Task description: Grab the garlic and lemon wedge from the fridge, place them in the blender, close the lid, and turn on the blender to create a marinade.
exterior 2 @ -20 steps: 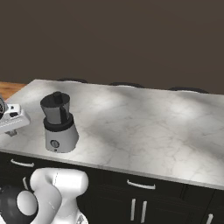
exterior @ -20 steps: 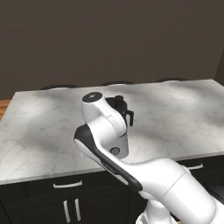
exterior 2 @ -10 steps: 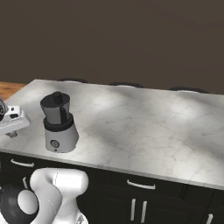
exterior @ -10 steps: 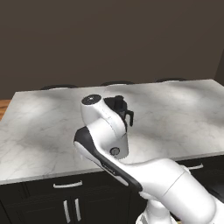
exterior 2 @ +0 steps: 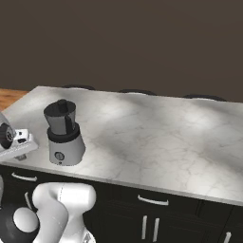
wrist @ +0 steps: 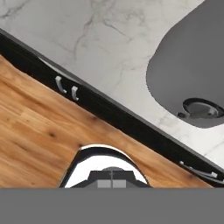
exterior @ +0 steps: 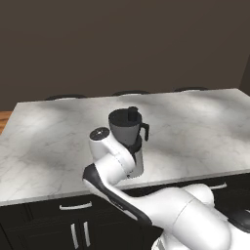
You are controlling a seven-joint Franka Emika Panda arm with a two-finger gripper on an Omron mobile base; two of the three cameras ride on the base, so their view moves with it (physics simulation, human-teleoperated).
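**Shut pincer low by the blender knob**

Nearest, in the hand view, the gripper [wrist: 112, 183] has its two tips pressed together with nothing between them. It looks down over the wood floor [wrist: 35, 131] and the dark cabinets [wrist: 109, 109]. In the right base view the hand hangs off the counter's front edge, just left of the blender [exterior 2: 64, 137] and apart from it.

The blender stands on the marble counter [exterior 2: 156, 137], close to that front edge. Its knob [wrist: 202, 108] faces the robot. The lid [exterior: 129, 114] sits on the jar. The jar is dark, so whether anything lies inside cannot be told.

Turning the knob looks like the step left. The knob is small, hard and round, probably slick, so it is best pinched across its rim with the tips opened first. The base seems light and may skate or twist on the smooth stone, so the turn should be gentle.

Against a second ago, the elbow and hand sit lower, uncovering more of the jar in the left base view. Blender, counter and the pincer's shut tips are unchanged.
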